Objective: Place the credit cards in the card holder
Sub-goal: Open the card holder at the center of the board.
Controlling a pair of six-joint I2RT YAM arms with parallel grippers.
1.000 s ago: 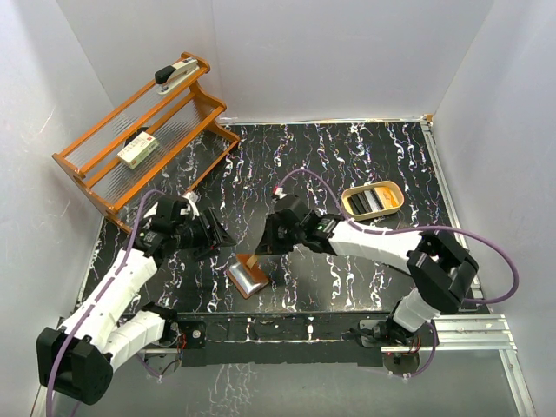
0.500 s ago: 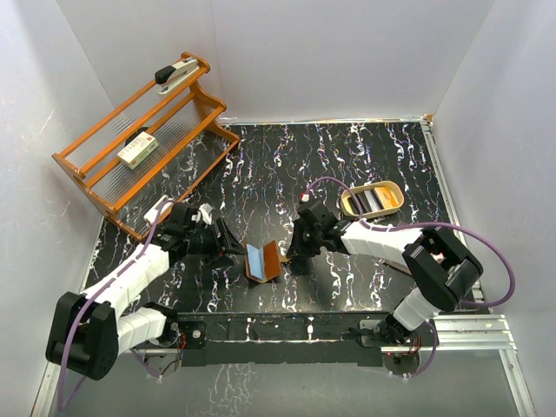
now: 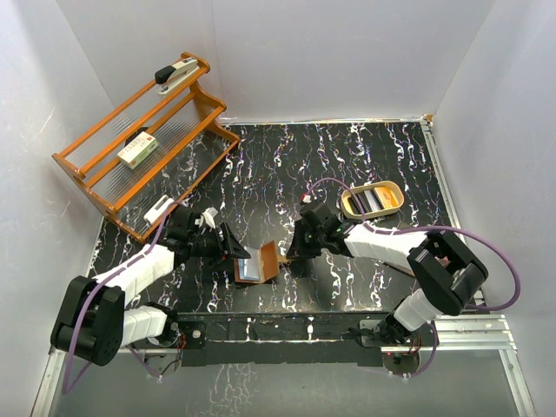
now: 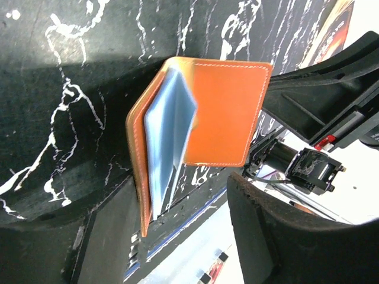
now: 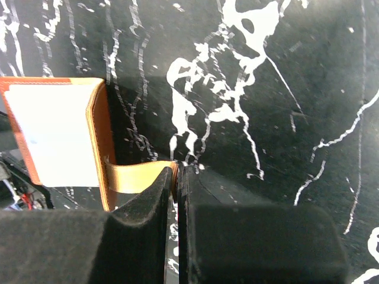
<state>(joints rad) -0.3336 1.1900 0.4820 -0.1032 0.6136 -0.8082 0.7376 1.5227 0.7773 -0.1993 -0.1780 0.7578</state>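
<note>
Brown leather bifold card holder (image 3: 259, 264) sits half open on the black marbled worktop (image 3: 347, 174), well in front of the orange wooden rack (image 3: 84, 184), mouth facing rackward. Its snap tab (image 5: 133, 176) is pinched by the right gripper (image 5: 179, 174); the left gripper (image 3: 233, 249) gapes empty. The holder's clear plastic sleeves show inside it.

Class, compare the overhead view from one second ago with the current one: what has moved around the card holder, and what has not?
The right gripper, shut on the card holder by its snap tab, drew rightward. The holder went from lying nearly flat to standing open, with clear plastic sleeves inside. The open left gripper advanced toward it. The wooden rack and oval tin stayed put.
</note>
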